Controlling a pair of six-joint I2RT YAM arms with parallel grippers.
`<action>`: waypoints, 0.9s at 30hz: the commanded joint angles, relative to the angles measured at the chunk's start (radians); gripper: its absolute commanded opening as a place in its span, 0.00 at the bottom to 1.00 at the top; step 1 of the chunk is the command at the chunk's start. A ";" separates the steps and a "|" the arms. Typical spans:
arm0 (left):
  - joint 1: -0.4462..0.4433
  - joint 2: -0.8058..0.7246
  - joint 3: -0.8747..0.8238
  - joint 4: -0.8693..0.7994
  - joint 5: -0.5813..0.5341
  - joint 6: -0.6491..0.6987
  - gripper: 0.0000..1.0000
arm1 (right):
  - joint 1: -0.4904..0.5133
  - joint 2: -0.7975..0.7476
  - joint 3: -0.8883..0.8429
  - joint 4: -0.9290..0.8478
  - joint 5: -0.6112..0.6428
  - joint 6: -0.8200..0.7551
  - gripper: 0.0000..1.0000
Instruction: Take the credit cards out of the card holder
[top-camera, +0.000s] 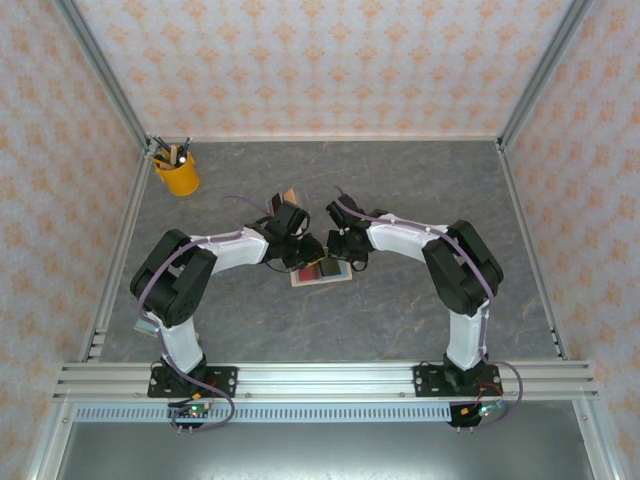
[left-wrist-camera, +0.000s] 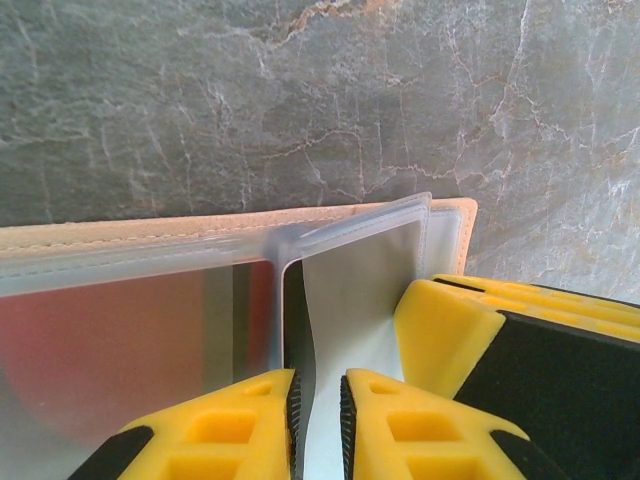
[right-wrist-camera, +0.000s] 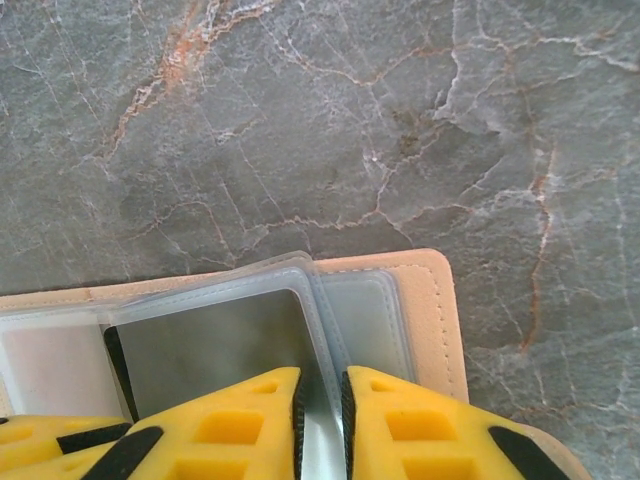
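Holder (top-camera: 322, 277) lies open and flat at the middle of the table (top-camera: 450, 190). The left gripper (left-wrist-camera: 318, 390) is on its 10 o'clock part and the right gripper (right-wrist-camera: 320, 385) on its 2 o'clock part, just beside each other. Each gripper's jaws are drawn to a narrow slit, over the holder's clear sleeves (right-wrist-camera: 370, 300), and a red card (left-wrist-camera: 90, 340) sits sleeved at 9 o'clock of the left fingers, a dark card (right-wrist-camera: 220, 345) at 10 o'clock of the right fingers.
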 joint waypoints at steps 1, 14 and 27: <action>0.000 -0.010 -0.024 -0.001 -0.012 0.007 0.21 | 0.004 0.019 -0.033 -0.040 -0.018 -0.010 0.19; 0.026 -0.043 -0.051 0.011 0.009 0.050 0.19 | 0.003 0.031 -0.031 -0.051 -0.015 -0.018 0.18; 0.031 0.006 -0.067 0.104 0.069 0.017 0.16 | 0.001 0.035 -0.028 -0.050 -0.024 -0.023 0.18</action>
